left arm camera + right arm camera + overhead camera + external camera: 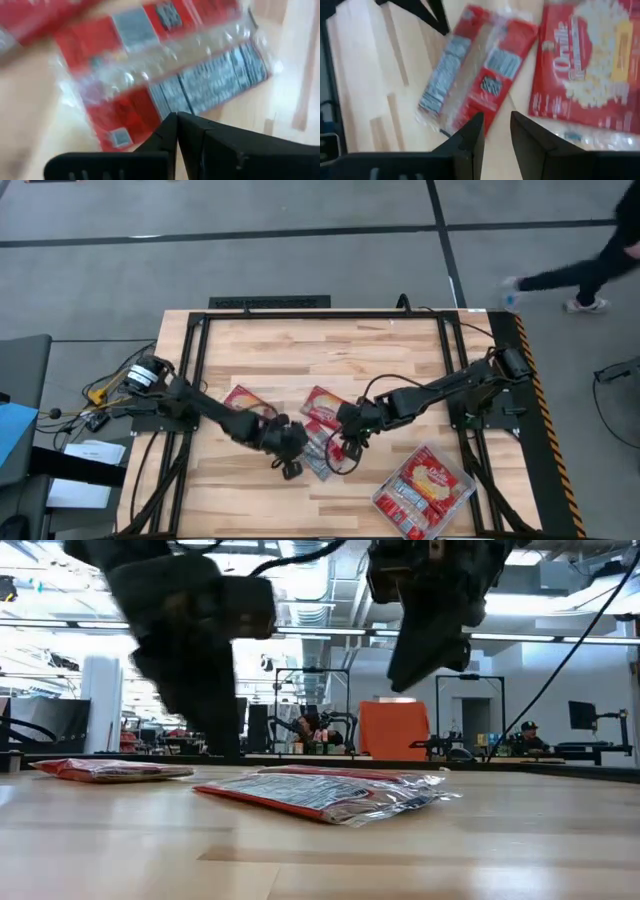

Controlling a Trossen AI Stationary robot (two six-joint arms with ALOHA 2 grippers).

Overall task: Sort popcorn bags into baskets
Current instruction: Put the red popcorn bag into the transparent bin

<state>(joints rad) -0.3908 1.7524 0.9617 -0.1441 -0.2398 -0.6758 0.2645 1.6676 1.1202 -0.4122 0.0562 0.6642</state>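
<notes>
Grippers meet mid-table over flat red popcorn packets (318, 455): left gripper (177, 131) pinched empty, right gripper (496, 131) slightly parted. Clear plastic tray (392, 508) waits at four o'clock; grasp one packet's edge.

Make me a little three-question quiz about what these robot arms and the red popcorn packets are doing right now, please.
1. True or false: the clear tray near the right arm's side of the table already holds red packets.
2. Which gripper has its fingers closed together? A) left gripper B) right gripper C) both
3. Fill in: the packet lying between the two grippers rests flat on the ____.

Key
1. True: several packets lie stacked in the tray.
2. A: the left wrist view shows its fingertips meeting with nothing between them, while the right gripper's fingers stand apart above the packet.
3. Table.
</notes>
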